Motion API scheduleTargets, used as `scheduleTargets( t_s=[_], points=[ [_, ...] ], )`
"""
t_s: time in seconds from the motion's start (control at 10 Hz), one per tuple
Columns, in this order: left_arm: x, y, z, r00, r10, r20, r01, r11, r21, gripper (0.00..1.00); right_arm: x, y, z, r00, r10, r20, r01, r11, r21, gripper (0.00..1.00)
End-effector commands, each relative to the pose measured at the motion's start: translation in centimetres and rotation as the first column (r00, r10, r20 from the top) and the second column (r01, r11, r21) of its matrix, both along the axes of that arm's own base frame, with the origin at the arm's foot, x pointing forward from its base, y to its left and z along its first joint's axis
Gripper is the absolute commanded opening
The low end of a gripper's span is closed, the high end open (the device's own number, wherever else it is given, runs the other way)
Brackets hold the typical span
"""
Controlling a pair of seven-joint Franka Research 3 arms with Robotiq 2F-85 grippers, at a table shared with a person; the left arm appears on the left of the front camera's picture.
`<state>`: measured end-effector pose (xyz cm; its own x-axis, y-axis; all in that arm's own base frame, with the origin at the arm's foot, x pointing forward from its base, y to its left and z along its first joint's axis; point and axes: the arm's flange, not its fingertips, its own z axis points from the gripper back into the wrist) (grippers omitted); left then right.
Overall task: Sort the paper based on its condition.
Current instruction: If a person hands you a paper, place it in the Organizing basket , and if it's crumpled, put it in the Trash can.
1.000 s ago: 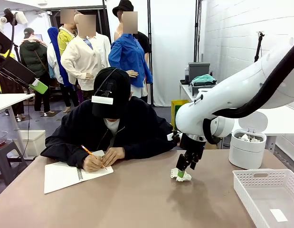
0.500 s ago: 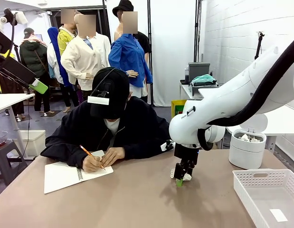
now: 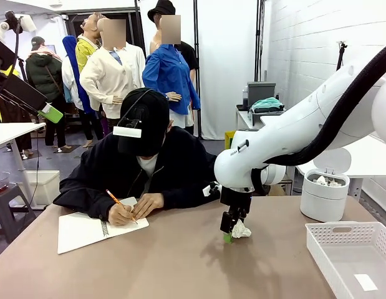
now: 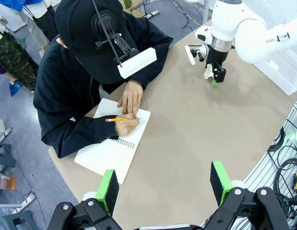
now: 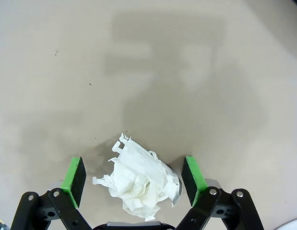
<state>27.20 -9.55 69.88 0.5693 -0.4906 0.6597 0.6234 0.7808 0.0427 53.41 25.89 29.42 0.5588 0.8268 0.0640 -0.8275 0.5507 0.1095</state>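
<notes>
The wad (image 5: 138,179) is lying on the tabletop (image 5: 210,72), white and all crumpled. I think the step now is grabbing it. To do that well, the right hand (image 5: 134,175) should be going down until its pads are nearly touching the tabletop. Then it should be closing slowly, so the soft paper is getting squeezed in the middle and not pushed away.

The wad is sitting between the 2 green pads (image 5: 74,175), close to both. It is also low down between the fingers, near their tips. The fingers are standing wide apart and are not holding anything yet.

Farther out, on the robot's right, a white bin (image 3: 325,193) with more wads in it is standing near a tray (image 3: 355,255). Across the tabletop a person is writing in a notebook (image 3: 86,229). The left hand (image 4: 163,184) is hanging high above the tabletop, fingers apart and empty.
</notes>
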Motion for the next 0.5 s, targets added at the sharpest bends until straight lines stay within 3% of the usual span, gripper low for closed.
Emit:
scheduleTargets(
  t_s=[0.0, 0.4],
  points=[
    [-0.01, 0.04, 0.04, 1.000, 0.002, 0.001, -0.002, 1.000, 0.000, 1.00, 0.01, -0.15, 0.01, 1.000, -0.012, 0.000, 0.012, 1.000, 0.009, 1.00],
    [-0.01, 0.04, 0.04, 1.000, 0.002, 0.001, -0.002, 1.000, 0.000, 1.00, 0.01, -0.15, 0.01, 1.000, -0.012, 0.000, 0.012, 1.000, 0.009, 1.00]
  ],
)
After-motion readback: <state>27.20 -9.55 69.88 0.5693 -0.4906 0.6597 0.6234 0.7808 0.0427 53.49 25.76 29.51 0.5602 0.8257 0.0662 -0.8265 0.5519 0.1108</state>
